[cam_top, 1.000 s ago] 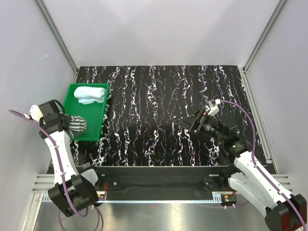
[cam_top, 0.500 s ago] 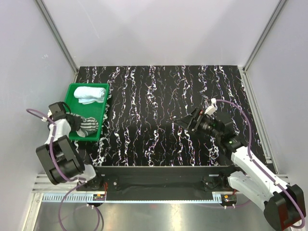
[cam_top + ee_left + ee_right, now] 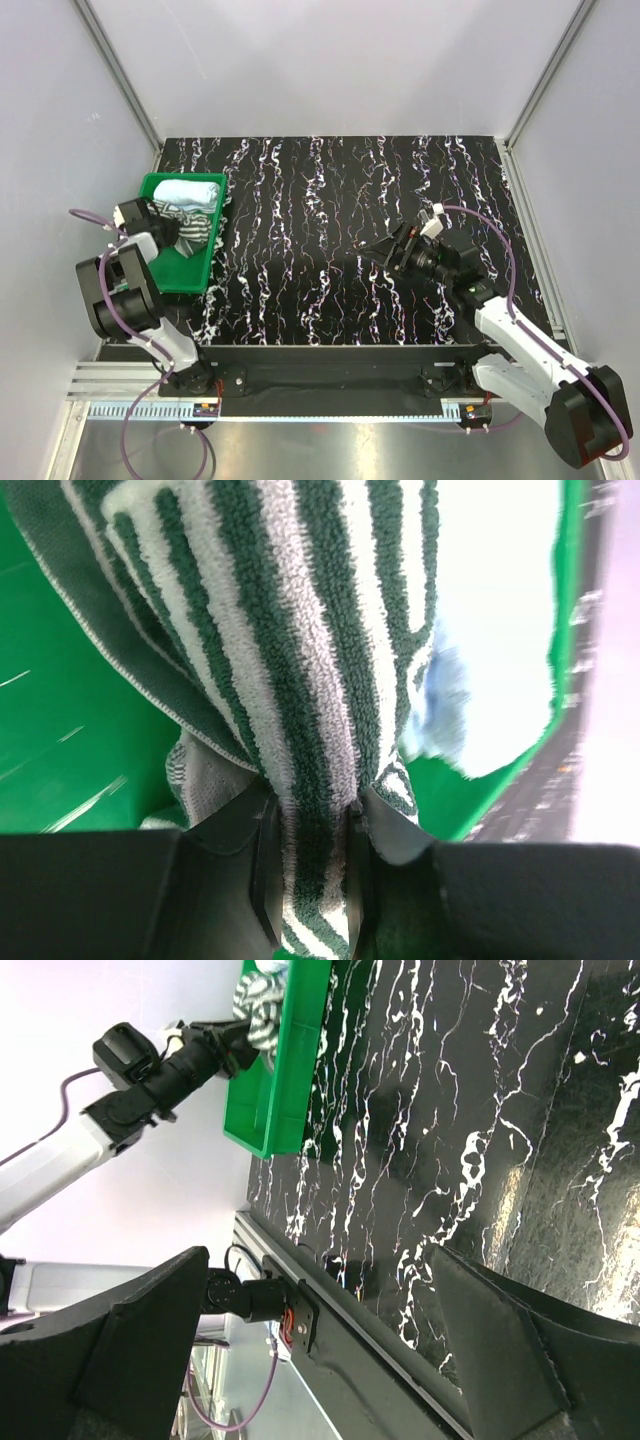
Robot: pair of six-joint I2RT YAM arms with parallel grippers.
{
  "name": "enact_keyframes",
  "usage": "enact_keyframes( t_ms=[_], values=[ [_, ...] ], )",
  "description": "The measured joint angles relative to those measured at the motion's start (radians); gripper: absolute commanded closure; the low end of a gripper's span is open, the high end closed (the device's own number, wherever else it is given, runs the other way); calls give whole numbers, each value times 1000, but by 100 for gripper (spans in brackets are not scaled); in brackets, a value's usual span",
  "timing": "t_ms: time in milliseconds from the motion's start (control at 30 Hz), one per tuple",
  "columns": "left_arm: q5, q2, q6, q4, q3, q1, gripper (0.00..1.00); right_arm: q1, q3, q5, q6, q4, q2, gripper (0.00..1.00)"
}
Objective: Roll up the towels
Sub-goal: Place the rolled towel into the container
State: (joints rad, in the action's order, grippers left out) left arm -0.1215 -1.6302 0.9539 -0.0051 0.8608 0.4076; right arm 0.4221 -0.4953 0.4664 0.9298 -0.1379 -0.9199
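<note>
Striped towel (image 3: 190, 226) has been carried toward the blue towel (image 3: 188, 190), its soft, limp fold pinched between left gripper (image 3: 310, 865) jaws; right gripper (image 3: 318, 1335) is left wide open, empty.

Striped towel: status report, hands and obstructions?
Left hand shut on striped towel, over green tray. Right hand open, holding nothing. Blue towel alongside in tray.

Looks like a lab test cell: plain white walls (image 3: 330, 60) and metal rails (image 3: 113, 70) boxing in a black marbled table (image 3: 300, 200).
</note>
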Motion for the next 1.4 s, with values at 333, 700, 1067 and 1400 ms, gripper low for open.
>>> enact_keyframes(
  t_ms=[333,700,1067,1400],
  values=[
    [-105,-164,143,544,-117,-3,100,0,10,19,-24,2,-17,0],
    [-138,-262,201,738,-120,-9,29,0,30,25,-42,2,-9,0],
    [-121,-127,174,655,-174,-12,7,0,32,25,-51,23,55,0],
    [-105,63,145,480,-173,-11,1,0,27,19,-111,148,134,0]
  ],
)
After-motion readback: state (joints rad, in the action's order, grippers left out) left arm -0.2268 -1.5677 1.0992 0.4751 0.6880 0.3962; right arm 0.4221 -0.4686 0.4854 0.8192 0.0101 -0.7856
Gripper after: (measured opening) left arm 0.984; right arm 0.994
